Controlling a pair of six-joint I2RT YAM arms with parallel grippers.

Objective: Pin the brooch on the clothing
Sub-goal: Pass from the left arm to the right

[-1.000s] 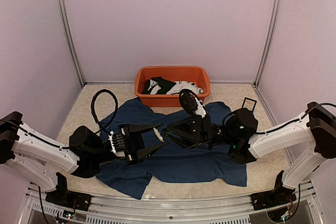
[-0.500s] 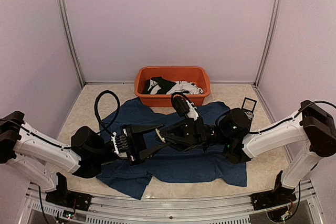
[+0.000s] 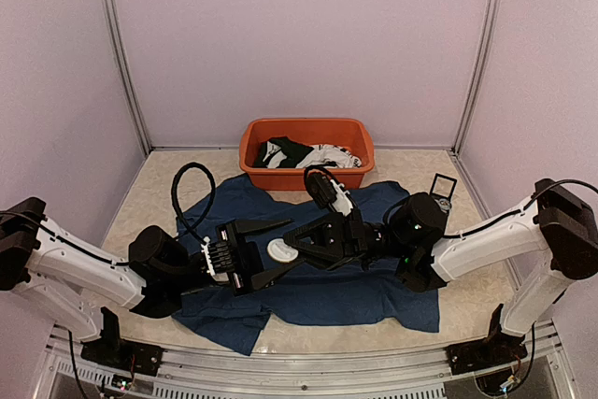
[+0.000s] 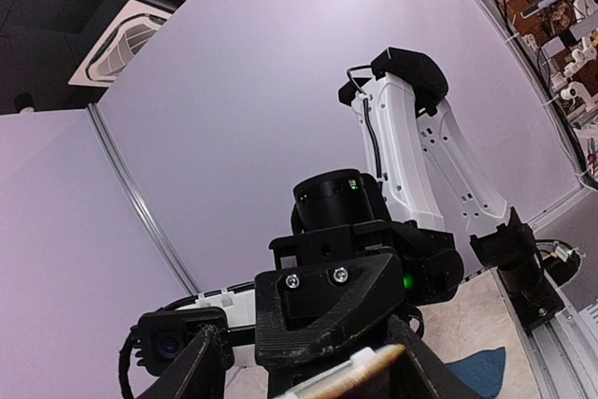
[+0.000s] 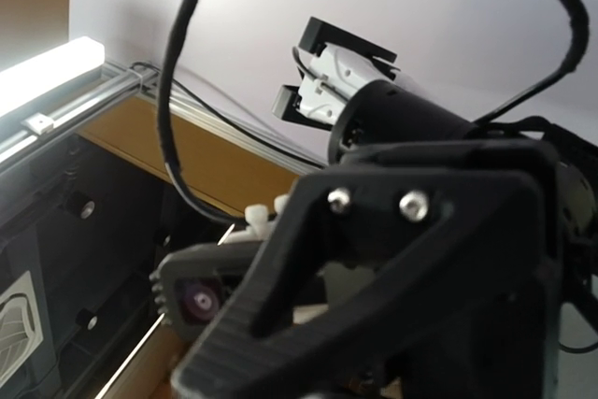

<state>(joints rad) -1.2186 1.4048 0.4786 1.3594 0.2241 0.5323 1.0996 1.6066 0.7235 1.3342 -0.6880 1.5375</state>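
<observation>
Top external: left gripper (image 3: 284, 247) fingers are spread wide, with the white brooch (image 3: 277, 250) between them, face up. Right gripper (image 3: 293, 249) fingers are at the brooch's right rim. The navy T-shirt (image 3: 374, 296) lies spread under both sets of fingers.

The brooch (image 3: 278, 249) is shown too small for its pin to be made out, and whether it is gripped by the right gripper (image 3: 289, 248) cannot be told.
</observation>
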